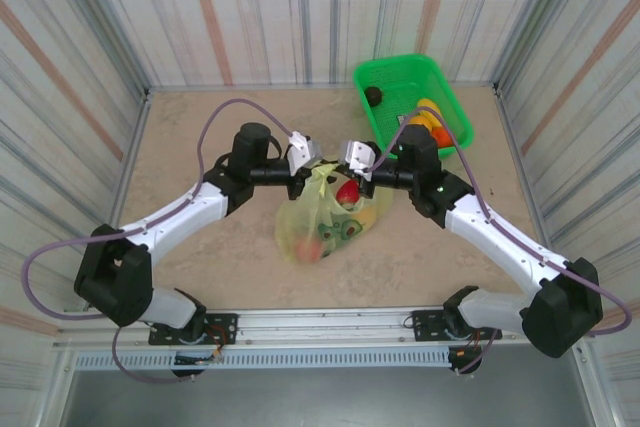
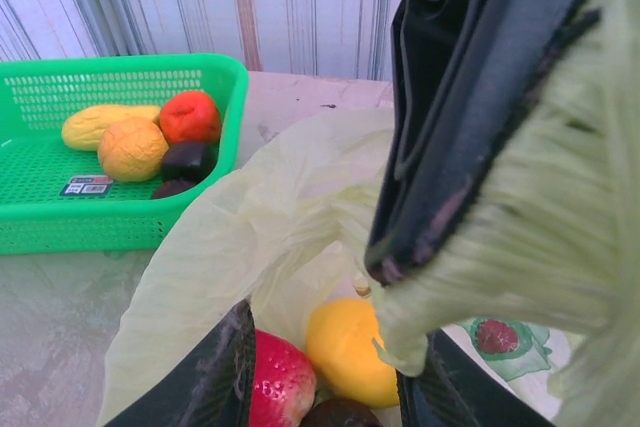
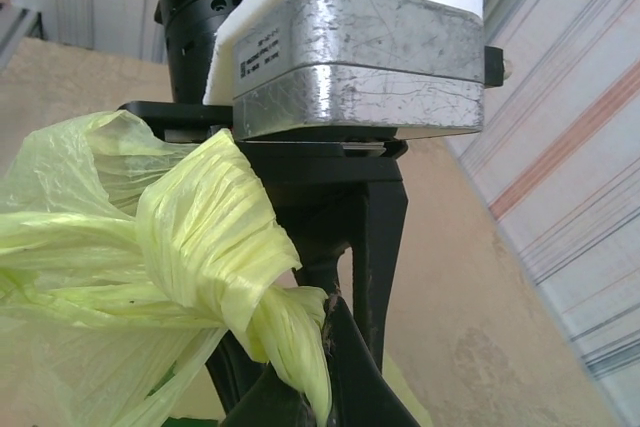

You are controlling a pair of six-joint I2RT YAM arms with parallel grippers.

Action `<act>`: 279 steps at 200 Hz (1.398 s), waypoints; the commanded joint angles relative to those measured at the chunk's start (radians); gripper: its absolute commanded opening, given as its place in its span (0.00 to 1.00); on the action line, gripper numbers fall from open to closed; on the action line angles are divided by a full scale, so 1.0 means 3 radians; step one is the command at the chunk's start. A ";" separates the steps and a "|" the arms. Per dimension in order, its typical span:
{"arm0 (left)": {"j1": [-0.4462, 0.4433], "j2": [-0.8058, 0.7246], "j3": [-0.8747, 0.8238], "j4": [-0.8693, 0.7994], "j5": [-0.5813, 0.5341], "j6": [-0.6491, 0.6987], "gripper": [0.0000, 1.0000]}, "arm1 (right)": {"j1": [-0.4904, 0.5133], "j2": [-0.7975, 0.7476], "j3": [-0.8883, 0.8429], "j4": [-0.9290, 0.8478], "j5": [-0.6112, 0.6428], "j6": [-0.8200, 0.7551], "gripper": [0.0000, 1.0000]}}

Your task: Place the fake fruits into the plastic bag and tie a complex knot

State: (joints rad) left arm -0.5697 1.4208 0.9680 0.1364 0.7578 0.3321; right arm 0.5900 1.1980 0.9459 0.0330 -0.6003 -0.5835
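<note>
The plastic bag (image 1: 312, 219) sits mid-table, translucent yellow-green, its mouth held up between both grippers. Inside it lie fake fruits: a red one (image 2: 285, 382), a yellow-orange one (image 2: 345, 347) and a dark one (image 2: 340, 413). My left gripper (image 2: 330, 387) hangs over the bag's mouth, jaws apart, with nothing pinched between them. My right gripper (image 3: 325, 387) is shut on a handle strip (image 3: 290, 347). Just left of it, the strips bunch into a twist, the knot (image 3: 215, 237). From above, the left gripper (image 1: 303, 179) and right gripper (image 1: 352, 175) nearly touch.
A rigid green basket (image 1: 400, 72) stands at the back right, close behind the right arm. It holds more fake fruits: yellow (image 2: 95, 122), orange (image 2: 132, 149), red (image 2: 190, 115) and dark (image 2: 188, 159). Striped walls enclose the table on three sides.
</note>
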 commanded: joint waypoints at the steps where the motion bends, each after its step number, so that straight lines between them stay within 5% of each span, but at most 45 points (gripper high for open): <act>1: -0.0017 -0.0121 -0.0083 0.0234 0.0068 -0.0111 0.39 | 0.0028 -0.0049 0.0010 -0.0071 -0.0081 0.0079 0.00; 38: -0.0013 -0.0147 -0.0207 0.0547 0.0185 -0.0280 0.40 | 0.0054 -0.0038 -0.0018 -0.0045 -0.0067 0.0098 0.00; 65: -0.0011 -0.0103 -0.0182 0.0569 0.0225 -0.0353 0.29 | 0.0075 -0.0033 -0.0020 -0.0038 -0.0055 0.0102 0.00; 98: 0.0005 -0.0136 -0.0229 0.0686 0.0227 -0.0418 0.29 | 0.0081 -0.0033 -0.0027 -0.0059 -0.0047 0.0105 0.00; 139: 0.0002 -0.0130 -0.0186 0.0570 0.0381 -0.0363 0.00 | 0.0084 -0.0023 -0.0034 -0.0059 -0.0029 0.0124 0.00; 169: 0.0007 -0.0184 -0.0193 0.0469 0.0358 -0.0325 0.00 | 0.0087 -0.0030 -0.0034 -0.0071 0.0038 0.0142 0.00; 202: 0.0007 -0.0181 -0.0200 0.0331 0.0283 -0.0415 0.00 | 0.0090 -0.0129 -0.0083 -0.0088 0.0270 0.0217 0.29; 255: 0.0000 -0.0385 -0.0243 -0.0048 -0.0058 -0.0360 0.00 | 0.0163 -0.0791 -0.0484 -0.0223 0.0732 0.0312 0.41; 279: -0.0044 -0.0440 -0.0286 -0.0087 -0.0170 -0.0268 0.00 | 0.0262 -0.1144 -0.0560 -0.0317 0.1008 0.0842 0.50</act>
State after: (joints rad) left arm -0.5705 1.3296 0.9009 0.1440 0.7559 0.2211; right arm 0.6392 0.9455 0.7860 -0.0158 -0.4099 -0.4896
